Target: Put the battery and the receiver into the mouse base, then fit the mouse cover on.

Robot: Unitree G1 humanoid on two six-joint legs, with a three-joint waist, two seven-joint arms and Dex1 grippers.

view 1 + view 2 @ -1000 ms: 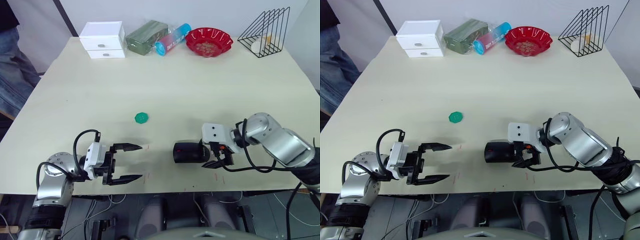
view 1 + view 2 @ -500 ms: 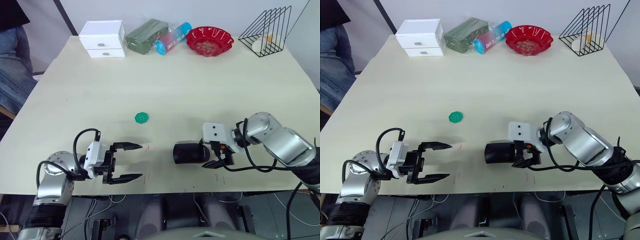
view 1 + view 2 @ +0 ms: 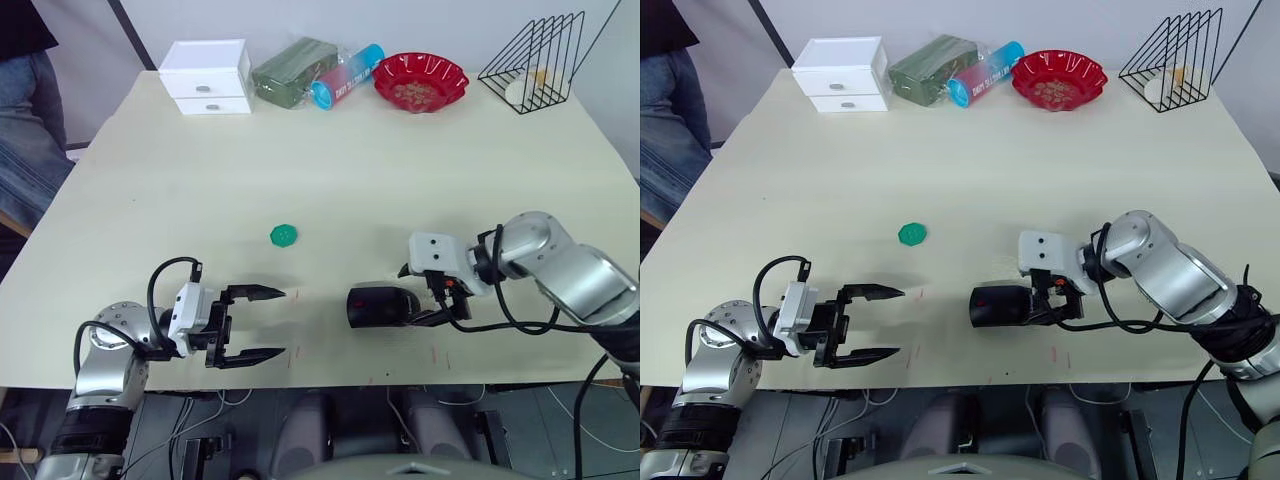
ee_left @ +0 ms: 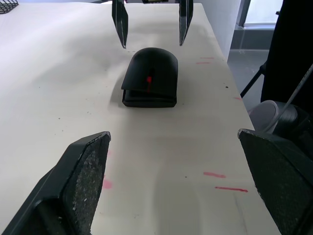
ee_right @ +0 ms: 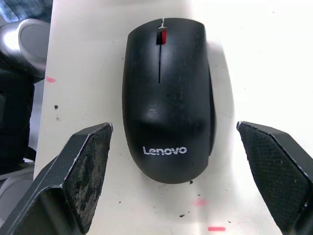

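The mouse (image 3: pixel 378 305) lies near the table's front edge, between my two grippers. Its smooth black mouse cover (image 5: pixel 166 93), marked Lenovo, sits on top, with a red scroll wheel (image 5: pixel 163 35) showing at the front. The mouse base under the cover is almost wholly hidden. The battery and the receiver are out of view. My right gripper (image 3: pixel 428 300) stands open just right of the mouse's rear, its fingers (image 5: pixel 88 171) on either side and apart from it. Well left of the mouse, my left gripper (image 3: pixel 283 322) is open and holds nothing.
A green scalloped disc (image 3: pixel 283 235) lies mid-table. Along the far edge stand white drawers (image 3: pixel 205 78), a green packet (image 3: pixel 292 72), a blue-pink tube (image 3: pixel 345 77), a red bowl (image 3: pixel 420 82) and a wire rack (image 3: pixel 535 55). A person (image 3: pixel 25 100) is at the far left.
My right gripper has drawn back a little from the mouse's rear, its wrist shifting away from the front edge. The mouse and my left gripper have stayed put.
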